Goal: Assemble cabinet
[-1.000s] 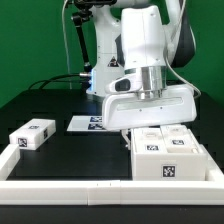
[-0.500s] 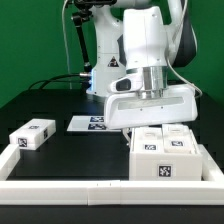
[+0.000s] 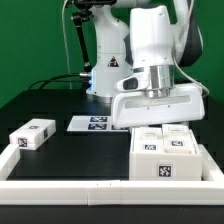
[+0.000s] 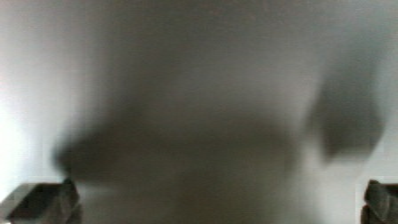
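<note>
The cabinet body is a white box with black-and-white tags, standing at the exterior view's lower right. A smaller white tagged block lies apart at the left. My gripper is down behind the cabinet body, which hides the fingers there. In the wrist view only a blurred white and grey surface fills the picture, very close. My gripper is open, and the dark fingertips sit far apart at the two sides with nothing between them.
The marker board lies flat on the black table behind the cabinet body. A long white border rail runs along the front. The robot base and cables stand at the back.
The hand has shifted toward the exterior view's right, behind the cabinet body. The cabinet body has shifted slightly to the left; the other parts on the table have not moved.
</note>
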You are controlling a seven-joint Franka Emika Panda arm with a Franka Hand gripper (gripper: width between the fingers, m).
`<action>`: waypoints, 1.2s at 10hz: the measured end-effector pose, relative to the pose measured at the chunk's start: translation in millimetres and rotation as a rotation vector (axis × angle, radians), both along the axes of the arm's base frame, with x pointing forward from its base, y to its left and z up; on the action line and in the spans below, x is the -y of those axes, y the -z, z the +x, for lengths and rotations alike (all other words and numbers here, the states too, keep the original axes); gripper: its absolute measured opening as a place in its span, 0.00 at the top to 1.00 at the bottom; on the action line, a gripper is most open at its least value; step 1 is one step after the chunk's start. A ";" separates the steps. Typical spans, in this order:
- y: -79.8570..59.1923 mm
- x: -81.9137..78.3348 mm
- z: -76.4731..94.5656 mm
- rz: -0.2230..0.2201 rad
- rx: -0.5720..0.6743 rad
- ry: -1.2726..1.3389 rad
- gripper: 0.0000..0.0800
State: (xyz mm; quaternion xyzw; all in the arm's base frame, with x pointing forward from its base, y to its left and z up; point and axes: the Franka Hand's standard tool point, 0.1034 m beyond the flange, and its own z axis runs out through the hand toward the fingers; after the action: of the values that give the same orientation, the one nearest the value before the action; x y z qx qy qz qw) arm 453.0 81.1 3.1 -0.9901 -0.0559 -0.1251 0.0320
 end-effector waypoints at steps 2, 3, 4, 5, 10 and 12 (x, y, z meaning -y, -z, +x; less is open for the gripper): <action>-0.4 15.6 5.3 -0.001 -0.001 0.025 0.00; -0.3 18.0 5.7 -0.005 0.001 0.014 0.00; -0.5 19.0 6.7 -0.006 0.001 0.010 0.14; -0.9 17.1 7.8 -0.005 0.002 0.007 0.31; 0.1 20.7 7.4 -0.025 0.006 -0.063 0.89; -0.2 33.9 9.3 -0.041 0.011 -0.099 0.97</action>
State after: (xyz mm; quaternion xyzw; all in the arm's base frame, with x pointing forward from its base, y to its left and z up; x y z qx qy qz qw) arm 462.3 47.2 3.4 -0.9859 -0.1073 -0.1275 0.0173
